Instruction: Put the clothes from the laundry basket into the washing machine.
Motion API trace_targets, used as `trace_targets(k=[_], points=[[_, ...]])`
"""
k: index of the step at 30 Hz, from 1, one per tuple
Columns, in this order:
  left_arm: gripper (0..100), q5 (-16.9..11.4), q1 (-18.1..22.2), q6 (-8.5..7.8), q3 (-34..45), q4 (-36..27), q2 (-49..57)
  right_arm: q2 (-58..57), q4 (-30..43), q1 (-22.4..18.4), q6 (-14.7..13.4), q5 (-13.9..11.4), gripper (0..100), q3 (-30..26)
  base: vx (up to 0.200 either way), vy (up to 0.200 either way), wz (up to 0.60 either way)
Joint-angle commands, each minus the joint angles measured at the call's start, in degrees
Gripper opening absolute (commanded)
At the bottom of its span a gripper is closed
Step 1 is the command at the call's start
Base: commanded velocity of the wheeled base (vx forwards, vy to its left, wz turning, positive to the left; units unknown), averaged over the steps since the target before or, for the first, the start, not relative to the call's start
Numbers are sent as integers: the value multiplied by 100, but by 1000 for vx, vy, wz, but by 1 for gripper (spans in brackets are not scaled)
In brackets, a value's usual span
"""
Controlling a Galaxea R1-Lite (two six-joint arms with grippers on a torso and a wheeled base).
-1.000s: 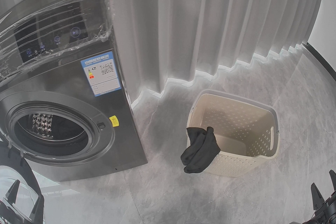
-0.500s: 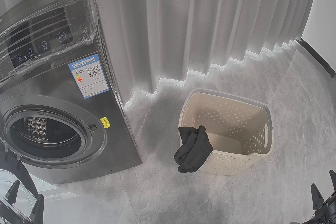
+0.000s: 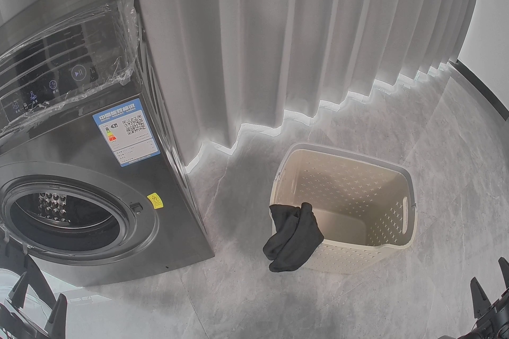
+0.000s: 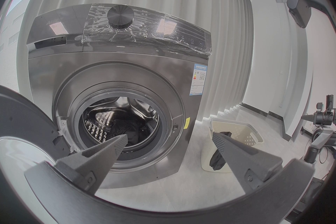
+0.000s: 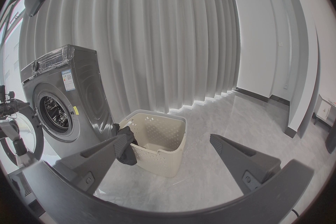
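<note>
The left hand (image 4: 168,138) hangs low before the washing machine (image 3: 101,144), pointed at its open drum (image 3: 63,221), fingers spread wide with nothing between them. The right hand (image 5: 167,140) sits low on the other side, facing the laundry basket (image 3: 366,252), fingers likewise apart and empty. A black garment (image 3: 292,238) drapes over the basket's rim on the side nearest the machine; dark clothes (image 4: 127,130) lie in the drum.

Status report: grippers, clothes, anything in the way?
Left gripper, right gripper open, empty. Black garment draped over laundry basket rim. Washing machine door open; nothing seen blocking.
</note>
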State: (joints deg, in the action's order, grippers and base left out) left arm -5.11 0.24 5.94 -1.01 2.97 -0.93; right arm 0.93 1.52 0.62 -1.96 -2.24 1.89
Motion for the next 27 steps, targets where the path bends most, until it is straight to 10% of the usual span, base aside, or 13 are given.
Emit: trace_targets(k=[1, 10, 15, 17, 20, 27], points=[[100, 1, 2, 4, 75, 1, 84, -57, 15, -1, 3, 5, 100, 13, 0, 0, 0], [100, -8, 2, -5, 75, -7, 84, 312, -548, 61, -6, -118, 100, 989, 0, 0, 0], [100, -17, 2, 4, 66, -7, 84, 1815, -557, 544, -691, -760, 100, 1692, 0, 0, 0], [100, -17, 2, 4, 75, -7, 84, 3142, -662, 1045, -1113, -1446, 100, 1780, 0, 0, 0], [100, -17, 2, 4, 66, -7, 84, 4328, -987, 1441, -1113, -1718, 100, 1920, 0, 0, 0], [100, -17, 2, 4, 66, -7, 84, 6631, -2297, 2311, -1105, -1700, 100, 2246, 0, 0, 0]])
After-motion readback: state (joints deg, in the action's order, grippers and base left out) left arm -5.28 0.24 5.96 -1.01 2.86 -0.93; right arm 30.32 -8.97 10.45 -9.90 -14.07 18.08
